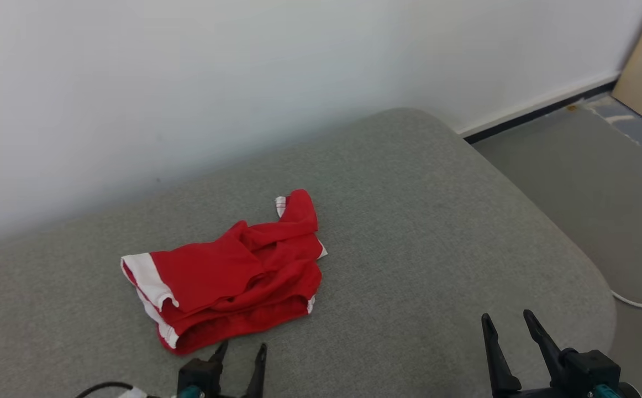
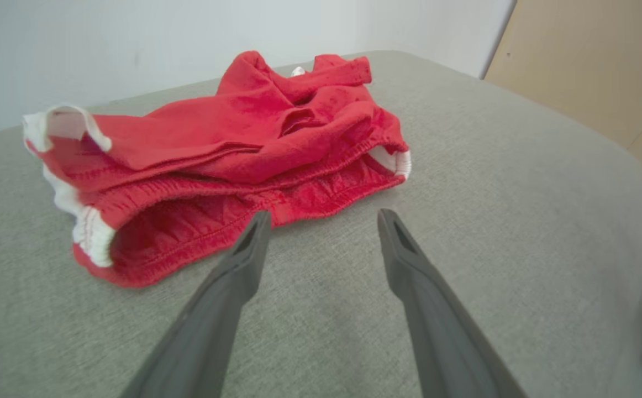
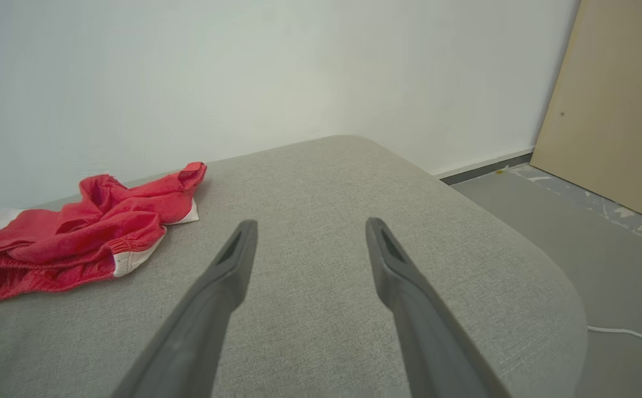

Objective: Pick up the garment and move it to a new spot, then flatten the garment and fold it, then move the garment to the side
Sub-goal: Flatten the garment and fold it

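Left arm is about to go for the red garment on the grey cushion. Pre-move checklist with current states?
1. Jaws of the left gripper apart, nothing between them: ok.
2. Jaws of the right gripper apart, over bare cushion: ok.
3. The red garment lies in line with the left gripper, near hem just ahead of its tips: ok.
4. Left tips clear of the hem: cannot tell, they sit right at its edge.
5. Garment flat: not ok, bunched and folded over itself.
6. Bare grey cushion to the garment's right for a new spot: ok.
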`<state>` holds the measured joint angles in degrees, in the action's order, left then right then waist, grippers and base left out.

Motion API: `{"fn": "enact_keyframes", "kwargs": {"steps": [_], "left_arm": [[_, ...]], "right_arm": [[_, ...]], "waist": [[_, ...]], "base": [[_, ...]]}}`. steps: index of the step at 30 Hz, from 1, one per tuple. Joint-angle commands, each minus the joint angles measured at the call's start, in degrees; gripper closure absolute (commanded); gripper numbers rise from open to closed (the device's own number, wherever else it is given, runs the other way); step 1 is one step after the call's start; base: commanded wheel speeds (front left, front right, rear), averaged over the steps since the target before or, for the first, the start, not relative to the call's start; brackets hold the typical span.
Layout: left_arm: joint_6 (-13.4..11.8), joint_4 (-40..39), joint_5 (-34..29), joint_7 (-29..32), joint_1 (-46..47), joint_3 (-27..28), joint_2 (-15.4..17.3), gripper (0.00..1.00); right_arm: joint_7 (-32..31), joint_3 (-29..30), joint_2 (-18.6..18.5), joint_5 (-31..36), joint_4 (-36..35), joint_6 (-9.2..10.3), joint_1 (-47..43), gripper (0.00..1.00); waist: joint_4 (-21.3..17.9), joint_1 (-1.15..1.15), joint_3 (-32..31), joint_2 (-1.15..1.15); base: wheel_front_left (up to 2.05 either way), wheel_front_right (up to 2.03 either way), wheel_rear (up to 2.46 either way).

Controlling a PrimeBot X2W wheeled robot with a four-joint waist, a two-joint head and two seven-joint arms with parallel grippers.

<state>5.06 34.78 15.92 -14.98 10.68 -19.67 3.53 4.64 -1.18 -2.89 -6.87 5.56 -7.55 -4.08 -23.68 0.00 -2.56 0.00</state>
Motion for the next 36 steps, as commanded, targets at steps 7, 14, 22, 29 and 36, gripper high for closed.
{"fn": "enact_keyframes", "kwargs": {"steps": [7,14,22,29,36], "left_arm": [[-7.62,13.49,-3.61,3.76,9.85,0.17,0.66,0.00],[-9.59,19.62,-4.49,3.82,15.10,-0.56,0.83,0.00],[-6.05,20.07,0.79,1.36,17.43,1.05,-0.34,1.00],[0.98,13.50,17.09,8.80,18.79,-1.64,-0.79,1.00],[0.82,-7.55,41.38,26.88,18.80,-13.89,-0.52,1.00]], "right_arm": [[0.29,-1.03,0.03,-0.56,-0.24,0.12,0.45,0.00],[0.35,-2.22,0.02,-0.78,0.01,0.12,1.07,0.00],[0.28,-2.08,0.02,-0.92,0.37,0.12,1.11,0.00],[-0.03,-2.21,0.01,-0.84,0.39,0.12,0.64,0.00],[-0.23,-1.97,0.01,-1.21,0.60,0.12,-0.13,0.00]], "waist": [[-4.95,0.00,4.49,0.00],[-4.86,0.00,5.69,0.00],[-3.08,0.00,5.07,0.00],[-0.37,0.00,3.67,0.00],[2.60,0.00,1.33,0.00]], "base": [[0.00,0.00,0.00],[0.00,0.00,0.00],[0.00,0.00,0.00],[0.00,0.00,0.00],[0.00,0.00,0.00]]}}
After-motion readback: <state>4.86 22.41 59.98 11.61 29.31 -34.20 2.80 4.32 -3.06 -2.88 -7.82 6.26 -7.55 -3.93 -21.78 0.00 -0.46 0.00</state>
